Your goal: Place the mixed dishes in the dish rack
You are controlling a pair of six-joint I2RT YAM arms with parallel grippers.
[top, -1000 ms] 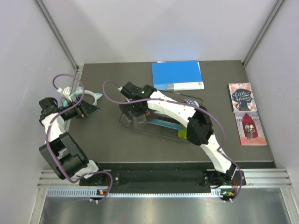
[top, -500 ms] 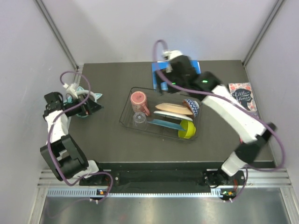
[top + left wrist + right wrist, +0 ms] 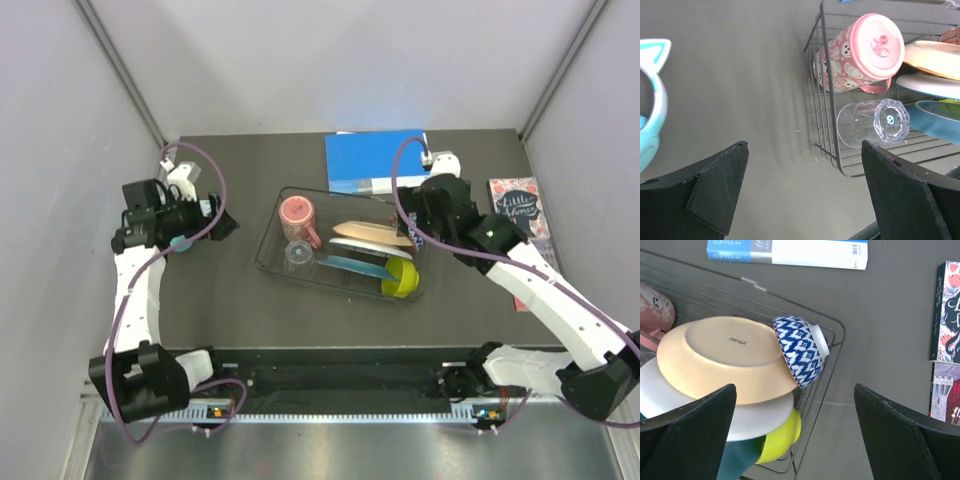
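The black wire dish rack (image 3: 272, 256) lies mid-table and holds a pink mug (image 3: 297, 214), a clear cup (image 3: 297, 254), a peach plate (image 3: 366, 231), a teal plate (image 3: 350, 266) and a yellow-green bowl (image 3: 401, 280). My left gripper (image 3: 221, 226) is open and empty, left of the rack; its view shows the mug (image 3: 865, 55) and cup (image 3: 872, 122) standing upside down. My right gripper (image 3: 420, 228) is open and empty over the rack's right end. Its view shows the peach plate (image 3: 725, 357), a white plate (image 3: 757, 420), the bowl (image 3: 782, 437) and a blue-patterned bowl (image 3: 800, 347).
Teal cat-ear headphones (image 3: 652, 115) lie on the table under my left arm. A blue book (image 3: 380, 160) lies behind the rack. Two illustrated books (image 3: 527, 245) lie at the right edge. Grey walls close in the table on both sides.
My right arm has left the rack's left end, swung over the blue book, then moved above the rack's right end. My left gripper has moved slightly right.
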